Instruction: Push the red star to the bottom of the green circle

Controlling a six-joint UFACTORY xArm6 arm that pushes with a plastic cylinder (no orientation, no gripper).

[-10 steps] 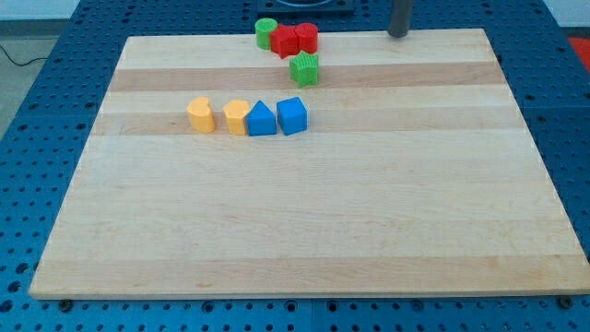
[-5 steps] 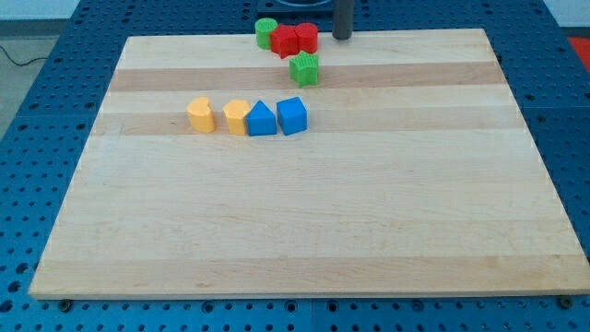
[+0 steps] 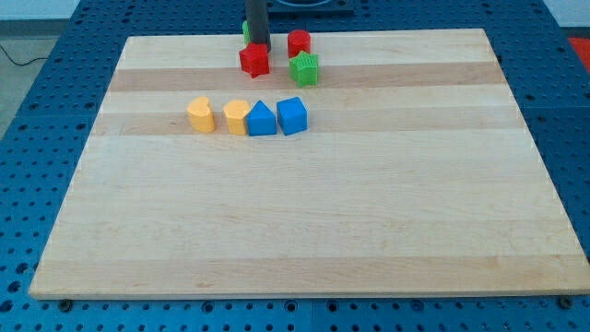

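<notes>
Careful: your rod has no hand to report, and my tip is crowding the small red plastic star, nearly hiding the green circle; you're risking knocking either off the wooden bench's far edge.

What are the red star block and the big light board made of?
The red star block looks like plastic: solid, even colour with a slight sheen, though I can't be sure. The big light board looks like pale wood with a smooth finish: grain streaks and joined planks show.
</notes>
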